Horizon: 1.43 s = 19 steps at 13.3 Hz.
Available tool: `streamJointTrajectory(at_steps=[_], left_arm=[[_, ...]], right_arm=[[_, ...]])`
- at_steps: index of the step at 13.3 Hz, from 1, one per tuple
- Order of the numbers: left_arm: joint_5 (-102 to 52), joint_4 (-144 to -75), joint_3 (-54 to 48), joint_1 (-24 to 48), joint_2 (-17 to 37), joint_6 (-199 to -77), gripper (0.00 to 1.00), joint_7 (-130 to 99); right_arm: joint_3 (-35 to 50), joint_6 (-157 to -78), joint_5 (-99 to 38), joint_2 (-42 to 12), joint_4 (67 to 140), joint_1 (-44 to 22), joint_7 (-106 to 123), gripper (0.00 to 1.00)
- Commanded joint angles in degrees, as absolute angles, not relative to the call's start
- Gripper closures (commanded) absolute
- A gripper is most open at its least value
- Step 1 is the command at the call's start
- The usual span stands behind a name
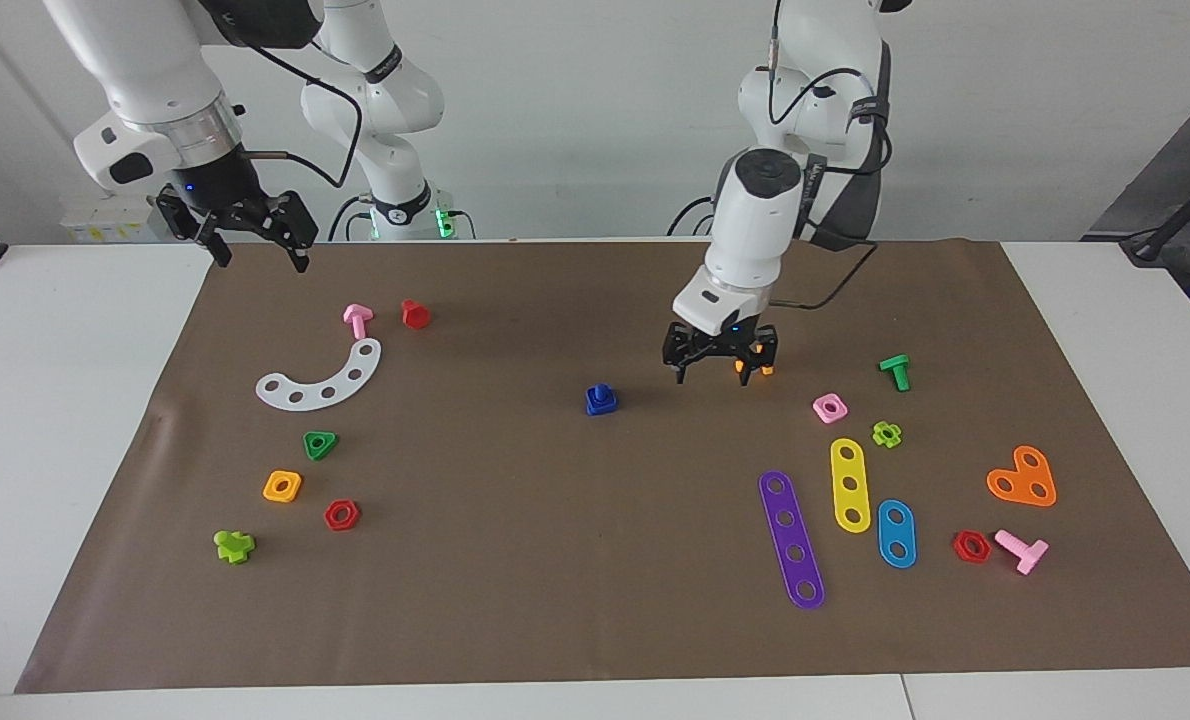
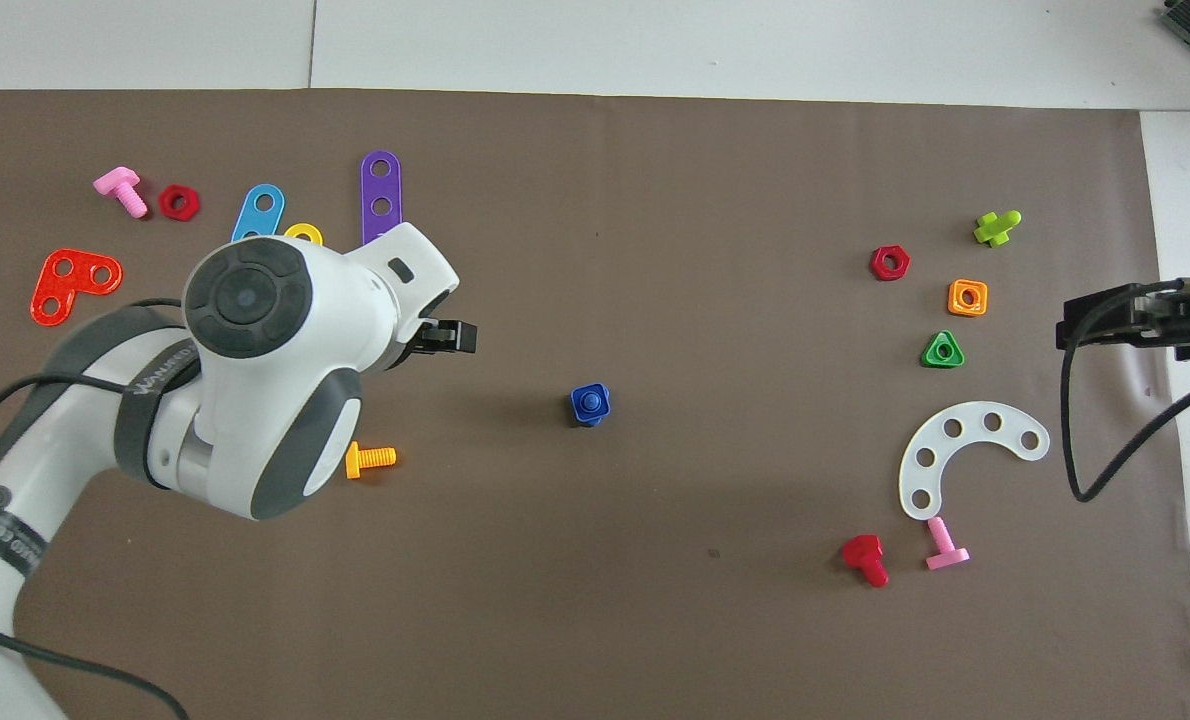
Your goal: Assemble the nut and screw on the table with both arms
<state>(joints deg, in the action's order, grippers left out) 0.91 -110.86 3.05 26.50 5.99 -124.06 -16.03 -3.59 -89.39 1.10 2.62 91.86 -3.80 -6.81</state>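
The right pincer point(image 1: 252, 243) is hanging over the table point(image 1: 75, 420) at the right arm's end, above that end of the brown paper sheet point(image 1: 515, 560), with its fingers spread wide and nothing between them; that arm is waiting. Below it, toward the right arm's end, a pink screw point(image 1: 357, 319), a red screw point(image 1: 415, 314) and a white curved strip point(image 1: 321, 378) are lying on the paper.

In the middle of the sheet the blue nut point(image 1: 601, 401) is sitting flat with the blue screw point(image 2: 589, 402) standing in its centre hole; nothing is touching the pair.

The left pincer point(image 1: 721, 358) is hovering toward the left arm's end from that assembly, well apart from it, over bare paper, beyond an orange screw point(image 2: 369, 459) that is lying on the paper. Its fingers are standing fully apart and holding nothing.

Toward the left arm's end, a pink square nut point(image 1: 829, 407), a green screw point(image 1: 895, 370), a yellow strip point(image 1: 850, 485) and a purple strip point(image 1: 792, 538) are resting on the sheet.
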Motion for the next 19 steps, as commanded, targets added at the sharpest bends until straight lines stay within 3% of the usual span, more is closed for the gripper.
streamJointTrajectory(at_steps=[1, 4, 9, 17, 19], left_arm=[[1.06, -112.59, 2.29, 20.24, 2.21, -122.35, 0.0, -7.86], [1.05, -110.4, 2.64, 14.0, 1.05, -118.32, 0.0, 2.88], [0.79, -99.77, 2.64, 6.69, 1.32, -106.1, 0.0, 8.96], [-0.88, -82.64, 2.72, 4.04, 3.6, -88.7, 0.0, 8.96], [-0.97, -82.96, 2.72, 4.04, 2.29, -88.24, 0.0, 9.05]], right_arm=[[-3.43, -88.24, 0.0, 3.16, 91.67, -3.25, -5.27, 0.0], [-3.43, -88.24, 0.0, 3.08, 91.67, -3.25, -5.27, 0.0], [-3.43, -88.24, 0.0, 3.16, 91.67, -3.69, -5.36, 0.0], [-3.43, -88.77, 0.0, 3.16, 91.67, -3.52, -5.19, 0.0], [-3.43, -88.86, -0.09, 3.16, 91.76, -3.52, -5.19, 0.0]])
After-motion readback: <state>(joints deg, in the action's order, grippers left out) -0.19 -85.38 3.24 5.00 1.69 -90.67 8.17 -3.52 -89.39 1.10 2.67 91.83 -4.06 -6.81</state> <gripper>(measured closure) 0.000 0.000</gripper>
